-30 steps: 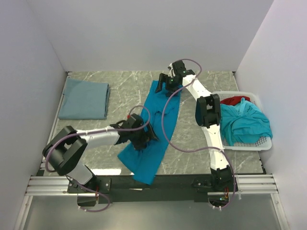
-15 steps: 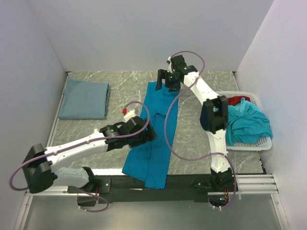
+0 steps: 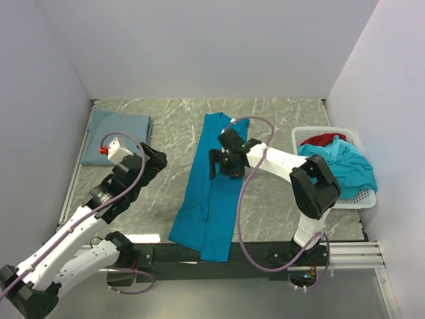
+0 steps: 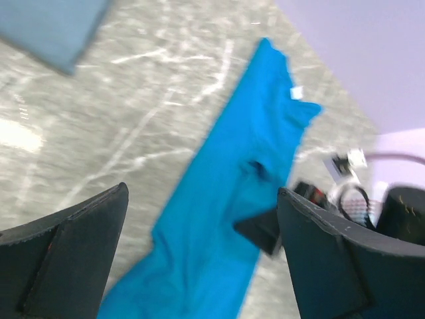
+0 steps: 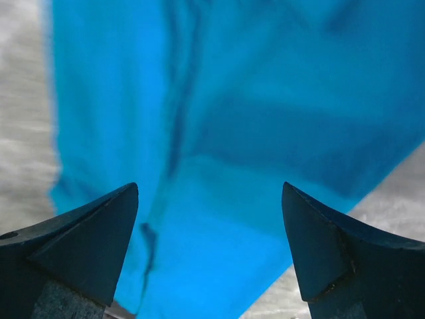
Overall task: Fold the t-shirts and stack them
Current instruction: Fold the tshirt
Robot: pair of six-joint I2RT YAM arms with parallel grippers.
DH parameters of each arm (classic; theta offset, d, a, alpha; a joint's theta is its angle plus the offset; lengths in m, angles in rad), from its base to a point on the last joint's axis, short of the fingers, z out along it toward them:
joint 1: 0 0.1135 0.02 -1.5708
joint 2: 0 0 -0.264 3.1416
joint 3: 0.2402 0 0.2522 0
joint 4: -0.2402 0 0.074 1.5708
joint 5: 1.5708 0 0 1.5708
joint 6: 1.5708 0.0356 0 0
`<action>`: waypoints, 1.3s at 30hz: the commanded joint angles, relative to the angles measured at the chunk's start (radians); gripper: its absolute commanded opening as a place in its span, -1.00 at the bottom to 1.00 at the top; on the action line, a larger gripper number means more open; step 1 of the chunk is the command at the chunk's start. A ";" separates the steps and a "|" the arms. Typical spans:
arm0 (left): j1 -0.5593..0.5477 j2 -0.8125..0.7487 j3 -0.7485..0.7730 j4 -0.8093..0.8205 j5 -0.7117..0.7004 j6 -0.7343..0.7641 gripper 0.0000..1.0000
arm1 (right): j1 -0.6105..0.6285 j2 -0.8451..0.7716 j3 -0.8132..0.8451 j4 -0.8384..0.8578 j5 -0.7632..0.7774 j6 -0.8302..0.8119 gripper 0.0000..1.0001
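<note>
Right gripper (image 5: pixel 209 189): fingers spread wide, nothing between them. It hangs over the middle of a bright teal t-shirt (image 3: pixel 211 199). The wrist view shows teal cloth with a lengthwise crease under the fingers and slivers of table at the sides. Whether the tips touch the cloth cannot be told.

Left gripper (image 4: pixel 202 193): also spread and empty, held over bare table left of the teal shirt, apart from it and facing it.

The teal shirt lies as a long narrow strip, folded lengthwise. It runs from the far middle of the marble-patterned table (image 3: pixel 172 126) to the near edge, where its end drapes onto the black front rail (image 3: pixel 166 256). Small white tag (image 4: pixel 297 93) near its far end; no writing legible.

Folded grey-blue t-shirt (image 3: pixel 116 136) lies flat at the far left, close to the left wall. White perforated basket (image 3: pixel 364 198) sits at the right edge, holding a heap of teal shirts (image 3: pixel 342 169) with a red shirt (image 3: pixel 324 139) behind them. The right forearm reaches across from the basket side to the strip.

Purple cables (image 3: pixel 239 206) loop off both arms; the right one arcs over the strip's right edge. Red cap (image 3: pixel 104 149) on the left wrist.

Bare marble shows between strip and grey-blue shirt, and between strip and basket. White walls close the left, far and right sides.
</note>
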 commanded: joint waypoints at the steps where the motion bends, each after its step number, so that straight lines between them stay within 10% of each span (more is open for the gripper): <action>1: 0.056 0.065 -0.010 0.036 0.071 0.078 0.99 | 0.021 0.000 -0.009 0.037 0.099 0.082 0.89; 27: 0.171 0.192 -0.235 0.393 0.723 0.218 0.99 | -0.203 0.383 0.438 -0.163 0.173 -0.123 0.89; 39: 0.107 0.419 -0.226 0.396 0.973 0.232 0.99 | -0.160 -0.006 0.161 -0.056 0.107 -0.076 0.93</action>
